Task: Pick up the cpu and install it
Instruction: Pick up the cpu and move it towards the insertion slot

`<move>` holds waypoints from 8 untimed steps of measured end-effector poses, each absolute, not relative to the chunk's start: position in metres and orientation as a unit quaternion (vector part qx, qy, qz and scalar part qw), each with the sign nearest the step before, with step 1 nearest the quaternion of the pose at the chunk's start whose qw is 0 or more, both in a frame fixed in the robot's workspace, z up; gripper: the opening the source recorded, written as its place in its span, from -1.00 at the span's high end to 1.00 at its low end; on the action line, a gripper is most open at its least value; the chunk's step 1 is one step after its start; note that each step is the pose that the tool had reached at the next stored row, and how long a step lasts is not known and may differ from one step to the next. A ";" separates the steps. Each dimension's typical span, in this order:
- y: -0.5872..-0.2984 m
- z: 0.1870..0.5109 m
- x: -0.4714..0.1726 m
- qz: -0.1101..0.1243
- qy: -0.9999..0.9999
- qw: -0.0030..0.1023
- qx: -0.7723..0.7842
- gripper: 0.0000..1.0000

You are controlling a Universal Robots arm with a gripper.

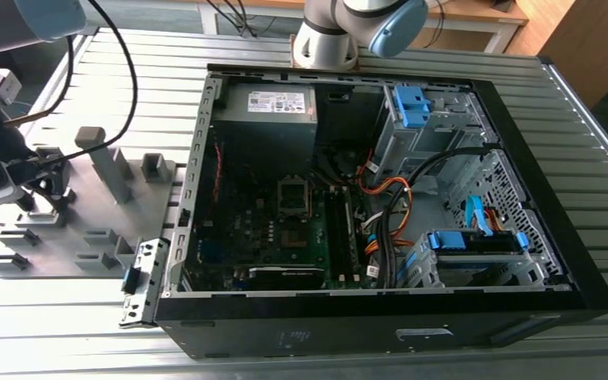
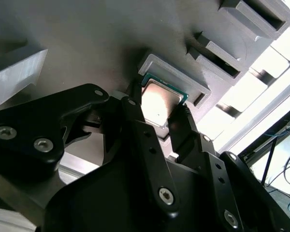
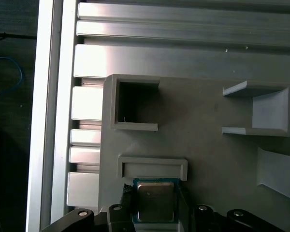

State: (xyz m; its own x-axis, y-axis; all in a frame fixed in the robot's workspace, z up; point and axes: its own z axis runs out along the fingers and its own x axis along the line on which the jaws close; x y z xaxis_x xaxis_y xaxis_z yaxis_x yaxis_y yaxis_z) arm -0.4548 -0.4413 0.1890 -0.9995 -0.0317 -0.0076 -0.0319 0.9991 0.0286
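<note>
Gripper [image 2: 157, 105] nearest lens in second wrist view: two black fingers [image 2: 135, 116] opening beside opposite edges of cpu [image 2: 159, 99], not clamping it as far as we can see. Cpu lies flat on grey tray [image 3: 208, 159], just beside raised ridge [image 3: 152, 166], at exterior view's left. Computer case [image 1: 389, 336] sits well apart toward exterior view's right, socket [image 1: 291, 196] inside. We judge pickup in hand: grip edges only, centred, squeeze lightly, keep cpu level, clear ridge without scraping.
</note>
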 end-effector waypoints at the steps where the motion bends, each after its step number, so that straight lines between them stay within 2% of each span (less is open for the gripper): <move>1: -0.441 0.190 -0.455 0.014 1.000 0.004 -0.016 0.06; 8: -0.441 0.201 -0.455 0.014 1.000 0.004 -0.016 0.06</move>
State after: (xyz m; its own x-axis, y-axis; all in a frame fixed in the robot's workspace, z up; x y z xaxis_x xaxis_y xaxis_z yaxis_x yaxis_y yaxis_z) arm -0.4548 -0.4413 0.2010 -0.9995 -0.0317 -0.0076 -0.0319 0.9991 0.0286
